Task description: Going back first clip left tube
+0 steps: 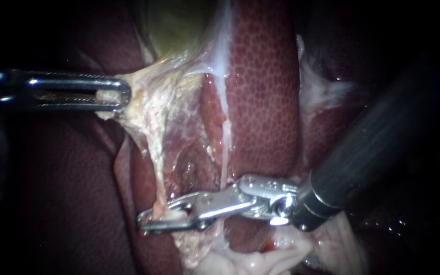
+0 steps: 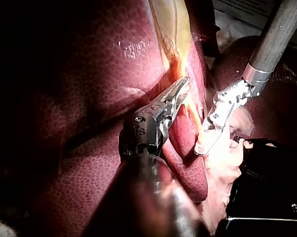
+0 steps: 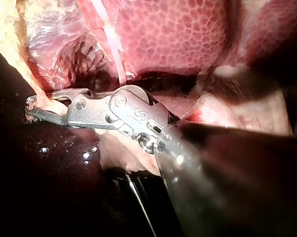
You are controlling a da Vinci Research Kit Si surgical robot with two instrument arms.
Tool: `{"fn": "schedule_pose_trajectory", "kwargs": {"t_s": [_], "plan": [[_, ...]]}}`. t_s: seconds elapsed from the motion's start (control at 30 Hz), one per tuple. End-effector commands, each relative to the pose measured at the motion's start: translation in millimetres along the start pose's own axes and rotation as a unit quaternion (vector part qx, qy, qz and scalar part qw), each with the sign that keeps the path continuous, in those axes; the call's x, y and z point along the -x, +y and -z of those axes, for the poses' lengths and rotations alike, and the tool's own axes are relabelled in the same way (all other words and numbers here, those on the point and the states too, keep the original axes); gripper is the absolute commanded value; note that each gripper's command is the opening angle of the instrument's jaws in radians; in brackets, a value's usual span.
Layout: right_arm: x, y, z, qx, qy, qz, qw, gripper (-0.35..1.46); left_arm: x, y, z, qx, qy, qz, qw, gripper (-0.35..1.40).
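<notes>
The thin, pale left tube [image 1: 155,173] looks soft, slick and tear-prone, best straddled mid-strand, where my right instrument [image 1: 144,221] has its jaws closed on it at lower centre, while my left instrument [image 1: 120,94] clenches cream-coloured tissue [image 1: 146,99].

The left instrument's pincer [image 2: 180,90] is clamped on pale tissue [image 2: 175,68] at the edge of the gallbladder [image 2: 169,22]. At its five o'clock, the right instrument's pincer [image 2: 204,145] straddles a pale tube [image 2: 194,117].

Right instrument [image 1: 148,219]: steel tip, dk grey shaft [image 1: 383,142]

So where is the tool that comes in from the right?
In the endoscope view the right instrument sits low in the middle, its tip around a pale tube, below the liver.
</notes>
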State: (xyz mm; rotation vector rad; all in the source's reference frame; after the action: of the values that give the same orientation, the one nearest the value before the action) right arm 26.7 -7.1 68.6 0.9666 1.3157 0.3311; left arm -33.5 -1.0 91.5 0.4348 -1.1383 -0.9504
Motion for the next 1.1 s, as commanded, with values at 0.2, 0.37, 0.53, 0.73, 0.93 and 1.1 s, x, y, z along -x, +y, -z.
{"fn": "schedule_pose_trajectory", "kwargs": {"t_s": [0.2,0.37,0.53,0.73,0.93,1.1], "plan": [[0.0,0.0,-0.1,0.0,-0.002,0.0,1.0,-0.35,0.0,0.0,0.0,0.0,0.0,0.0,1.0,-0.35],[-0.3,0.0,-0.4,0.004,0.002,0.018,0.9998,0.23,0.0,0.0,0.0,0.0,0.0,0.0,1.0,-0.35],[-1.6,0.8,-0.8,0.02,0.023,0.051,0.9982,0.55,-0.1,-0.1,0.0,0.0,0.0,0.0,1.0,-0.35],[-3.1,1.9,0.4,0.044,0.038,0.068,0.996,0.6,-0.1,-0.2,-0.1,0.0,0.0,0.0,1.0,-0.35],[-3.6,2.6,2.3,0.048,0.039,0.072,0.9954,0.6,-0.1,-0.4,0.0,0.001,0.0,0.0,1.0,-0.35],[-3.8,1.9,4.1,0.046,0.039,0.079,0.9951,0.6,-0.1,-0.4,0.1,0.0,0.0,0.0,1.0,-0.35]]}}
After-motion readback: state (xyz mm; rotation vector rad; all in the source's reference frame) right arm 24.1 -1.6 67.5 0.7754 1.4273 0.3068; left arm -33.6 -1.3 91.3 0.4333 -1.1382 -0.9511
